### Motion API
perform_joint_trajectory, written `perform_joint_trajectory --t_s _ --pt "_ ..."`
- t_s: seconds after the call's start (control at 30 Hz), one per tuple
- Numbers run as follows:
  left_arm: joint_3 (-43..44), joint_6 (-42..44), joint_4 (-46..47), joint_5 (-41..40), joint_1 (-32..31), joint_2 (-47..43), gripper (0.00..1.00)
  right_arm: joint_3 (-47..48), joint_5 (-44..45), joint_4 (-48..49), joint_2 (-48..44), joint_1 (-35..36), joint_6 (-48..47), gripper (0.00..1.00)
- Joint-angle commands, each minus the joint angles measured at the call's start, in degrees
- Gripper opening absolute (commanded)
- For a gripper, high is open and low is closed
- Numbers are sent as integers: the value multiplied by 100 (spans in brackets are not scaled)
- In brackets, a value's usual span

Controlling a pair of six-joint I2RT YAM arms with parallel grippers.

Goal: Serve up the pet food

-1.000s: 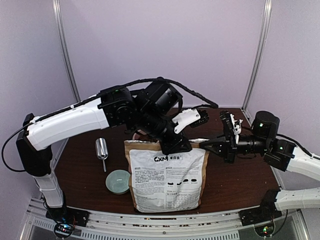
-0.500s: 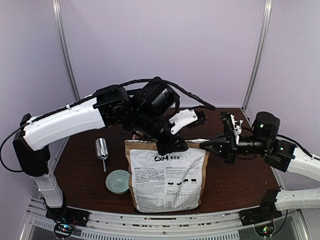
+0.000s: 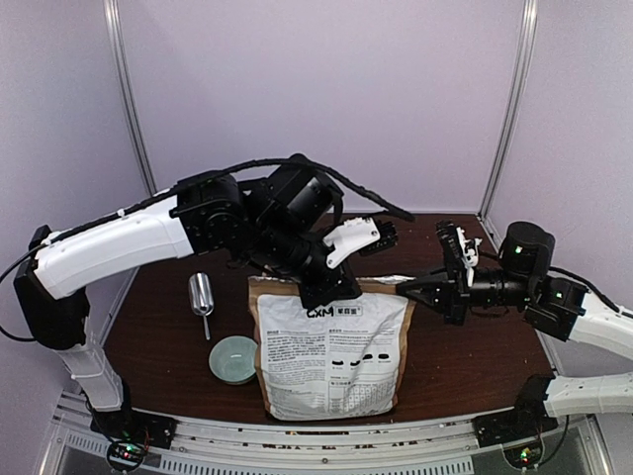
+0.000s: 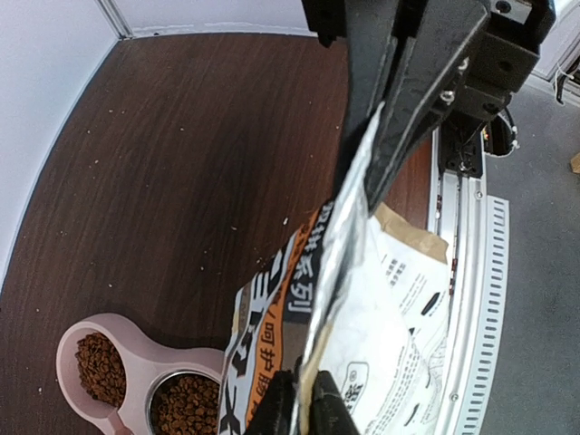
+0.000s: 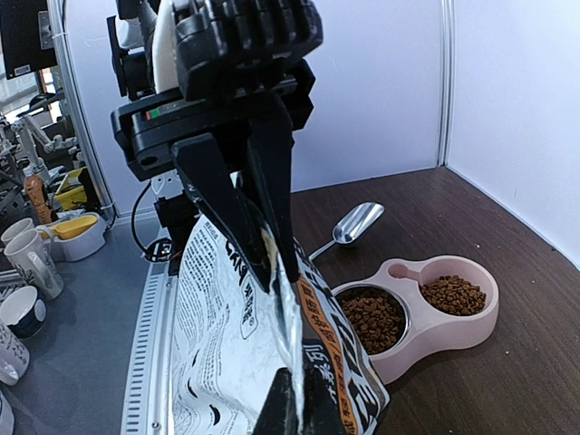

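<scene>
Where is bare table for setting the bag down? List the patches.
Free: table right of the paper bag, and the far left corner behind the scoop. Crowded: green bowl beside the bag's left, pink double bowl behind it.

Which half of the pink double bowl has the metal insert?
The half next to the bag: a shiny metal rim rings its kibble. The outer half is bare pink plastic, and also holds kibble.

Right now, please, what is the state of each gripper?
Left gripper: closed on the top edge of the bag.
Right gripper: closed, holding the same top edge further along.
</scene>
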Motion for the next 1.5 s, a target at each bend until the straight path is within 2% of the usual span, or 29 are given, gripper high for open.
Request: perform_joint_trajectory --t_s 0.0,0.07,0.27,0.33,0.37,0.4,0.5,0.73,0.8,0.87,0.97,1.17,1.23,1.33,1.47 --pt "-170 1 -451 -618 261 -326 7 56 93 61 -313 -43 -17 0" --pt "-217 1 -450 -624 263 -337 0 57 97 64 -321 -44 -11 0" --pt "-353 10 -457 -749 278 -385 0 65 146 8 -369 -49 -24 0" --pt "-372 2 -507 -811 302 -402 14 74 150 -5 -392 -44 -38 0" --pt "-391 1 -530 -837 313 -413 15 72 150 -20 -408 -44 -39 0" --pt "-409 1 -533 -856 322 -430 15 78 156 -29 -419 -44 -47 0" --pt "-487 1 -533 -879 346 -488 1 75 172 -39 -435 -44 -53 0" --pt "-646 -3 -545 -996 415 -651 0 67 196 -72 -453 -44 -63 0" --pt "-690 -8 -546 -1050 436 -700 11 70 186 -84 -460 -44 -65 0" --pt "-734 -11 -547 -1073 462 -742 12 74 194 -95 -473 -44 -83 0" --pt "-788 -10 -548 -1082 480 -789 0 69 196 -95 -475 -44 -81 0" --pt "-885 -8 -547 -1180 515 -892 0 80 220 -121 -498 -44 -90 0" --pt "-927 -8 -556 -1228 550 -945 9 74 225 -132 -507 -44 -98 0" --pt "-1006 -12 -556 -1250 587 -1023 11 81 236 -160 -528 -44 -109 0" --pt "-1111 -18 -556 -1274 614 -1110 0 89 254 -177 -556 -44 -117 0"
